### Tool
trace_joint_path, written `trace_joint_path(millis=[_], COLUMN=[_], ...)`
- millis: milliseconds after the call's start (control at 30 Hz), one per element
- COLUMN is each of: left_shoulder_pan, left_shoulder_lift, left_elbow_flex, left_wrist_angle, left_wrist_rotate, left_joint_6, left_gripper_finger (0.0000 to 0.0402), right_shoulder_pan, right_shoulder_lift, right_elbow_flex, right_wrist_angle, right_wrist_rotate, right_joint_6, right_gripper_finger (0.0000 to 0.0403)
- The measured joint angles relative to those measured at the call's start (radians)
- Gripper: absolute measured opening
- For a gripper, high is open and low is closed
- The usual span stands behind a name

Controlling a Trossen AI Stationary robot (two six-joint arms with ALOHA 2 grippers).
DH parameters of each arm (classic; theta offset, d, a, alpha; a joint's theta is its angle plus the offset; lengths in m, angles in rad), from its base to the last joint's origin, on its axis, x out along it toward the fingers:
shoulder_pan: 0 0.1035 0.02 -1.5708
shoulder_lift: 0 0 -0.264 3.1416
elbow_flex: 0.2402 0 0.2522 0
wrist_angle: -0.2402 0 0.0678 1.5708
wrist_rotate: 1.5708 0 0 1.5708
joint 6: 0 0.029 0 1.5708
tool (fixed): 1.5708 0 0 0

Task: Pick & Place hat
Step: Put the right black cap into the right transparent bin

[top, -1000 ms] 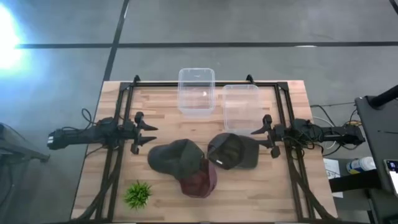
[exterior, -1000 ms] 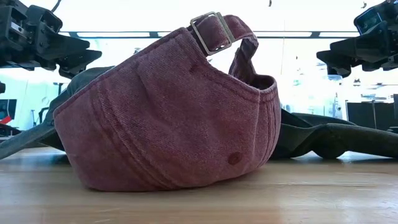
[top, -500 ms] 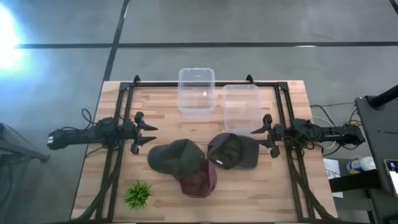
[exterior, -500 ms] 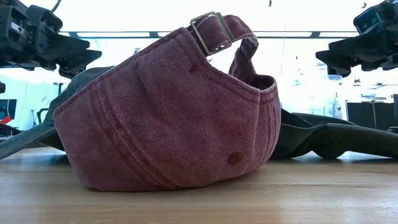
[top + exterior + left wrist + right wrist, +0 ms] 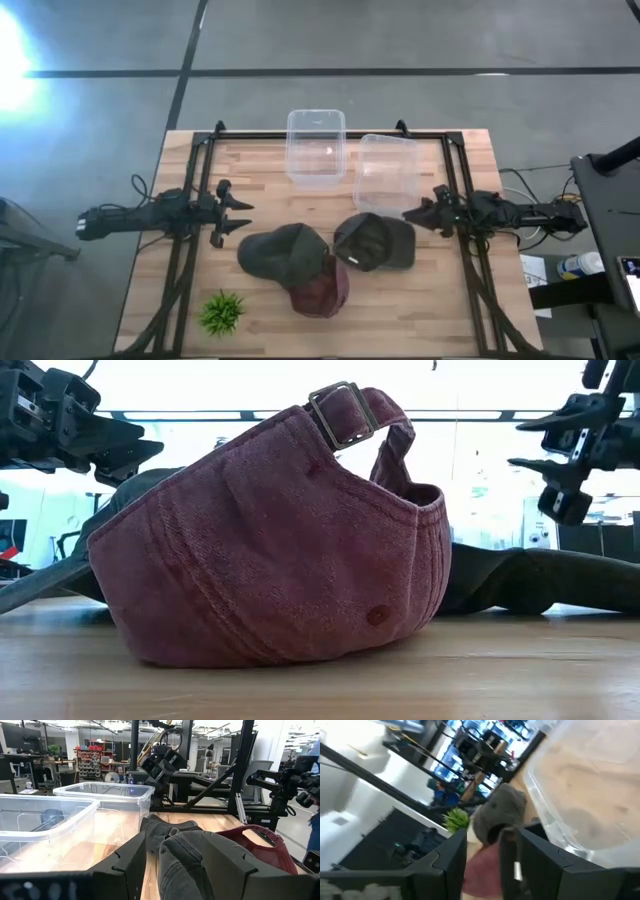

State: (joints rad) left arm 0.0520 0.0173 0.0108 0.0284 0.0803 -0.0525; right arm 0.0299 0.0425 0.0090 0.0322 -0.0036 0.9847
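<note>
Three hats lie bunched at the table's middle. A dark grey hat (image 5: 284, 254) lies on the left and a second dark hat (image 5: 376, 242) on the right. A maroon hat (image 5: 321, 291) lies nearest the front edge, resting on its crown with the buckle strap up (image 5: 270, 540). My left gripper (image 5: 236, 212) is open and hovers left of the grey hat, which shows in the lower middle of its wrist view (image 5: 200, 860). My right gripper (image 5: 412, 213) is open and empty, rolled on its side. It hovers just right of the second dark hat.
Two clear plastic containers stand at the back, one at centre (image 5: 316, 147) and one to its right (image 5: 386, 172), close to my right gripper. A small green plant (image 5: 222, 312) sits at the front left. Black frame rails run along both sides of the table.
My right gripper has rolled about its own axis, so its fingers now stand differently, and it has stayed nearly in place. The right clear container now sits slightly askew. The hats have kept still.
</note>
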Motion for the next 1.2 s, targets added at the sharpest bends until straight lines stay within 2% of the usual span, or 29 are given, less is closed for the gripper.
trace_joint_path(millis=[33,133,300,467,567,733,800,900,1033,1100,1200], left_shoulder_pan=[0.000,0.000,0.000,0.000,0.000,0.000,0.000,0.000,0.000,0.000,0.000], left_shoulder_lift=[0.000,0.000,0.000,0.000,0.000,0.000,0.000,0.000,0.000,0.000,0.000], left_elbow_flex=[0.000,0.000,0.000,0.000,0.000,0.000,0.000,0.000,0.000,0.000,0.000], left_wrist_angle=[0.000,0.000,0.000,-0.001,-0.001,0.000,0.000,-0.001,0.000,0.000,0.000], left_wrist_rotate=[0.000,0.000,0.000,0.000,0.000,0.000,0.000,0.000,0.000,0.000,0.000], left_joint_6=[0.000,0.000,0.000,0.000,0.000,0.000,0.000,0.000,0.000,0.000,0.000], left_gripper_finger=[0.0181,0.0181,0.0181,0.0181,0.0181,0.0181,0.0181,0.0181,0.0181,0.0181,0.0181], right_shoulder_pan=[0.000,0.008,0.033,0.043,0.042,0.087,0.132,0.219,0.350,0.411,0.487], right_shoulder_lift=[0.002,0.005,0.022,0.045,0.063,0.147,0.216,0.362,0.614,0.746,0.933], right_elbow_flex=[0.000,0.000,0.000,0.000,0.000,0.028,0.105,0.275,0.510,0.604,0.700], right_wrist_angle=[0.006,-0.002,0.020,0.085,0.174,0.276,0.178,-0.148,-0.579,-0.722,-0.859], right_wrist_rotate=[-0.011,-0.129,-0.258,-0.187,-0.153,-0.151,-0.139,-0.110,0.033,0.095,0.106], right_joint_6=[-0.035,-0.115,0.137,0.308,0.353,0.456,0.434,0.350,0.259,0.214,0.160], right_gripper_finger=[0.0166,0.0166,0.0158,0.0145,0.0142,0.0141,0.0141,0.0141,0.0141,0.0141,0.0141])
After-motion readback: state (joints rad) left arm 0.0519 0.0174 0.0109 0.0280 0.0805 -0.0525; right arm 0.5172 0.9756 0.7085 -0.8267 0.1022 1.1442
